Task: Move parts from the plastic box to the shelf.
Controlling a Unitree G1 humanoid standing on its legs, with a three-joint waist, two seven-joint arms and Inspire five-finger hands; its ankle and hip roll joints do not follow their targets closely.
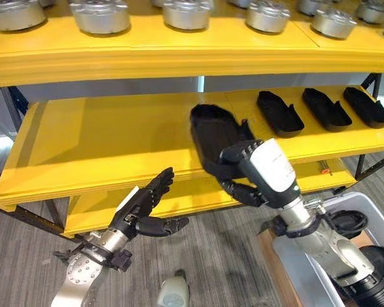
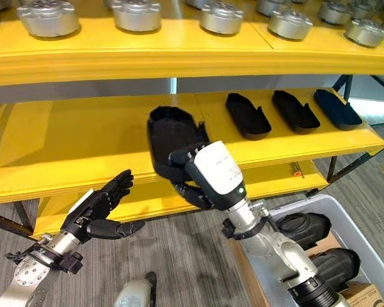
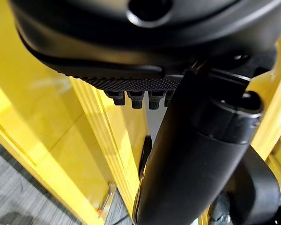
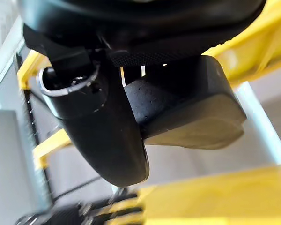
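Reached in from the lower left of the left eye view with the left hand [image 1: 144, 204], fingers straight and apart, nothing in them, just below the front edge of the middle shelf [image 1: 102, 141]. Gripped with the right hand [image 1: 243, 173] the near end of a black part [image 1: 214, 134]: matte, long, shaped like a shallow shoe-sole tray with a raised rim. Lay with its long axis running from the shelf's front edge toward the back, far end over the yellow board and leaning slightly left. Could not tell whether it touched the board. Stood clear of three like black parts [image 1: 280, 113] lined up side by side to its right, all pointing front to back. Carried along the upper shelf [image 1: 179, 51] a row of round silver metal parts [image 1: 100, 16].

Showed in the right eye view the grey plastic box [image 2: 345, 217] at lower right, beside the right arm, with more black parts [image 2: 304, 227] inside.

Looked in the left wrist view past the dark left hand [image 3: 145, 56] and its straight fingertips [image 3: 136, 98] onto the smooth yellow shelf edge [image 3: 103, 136].

Confirmed in the right wrist view the clamp: thumb [image 4: 103, 131] and fingers closed on the pebbled black part [image 4: 187, 112], yellow shelf rails behind.
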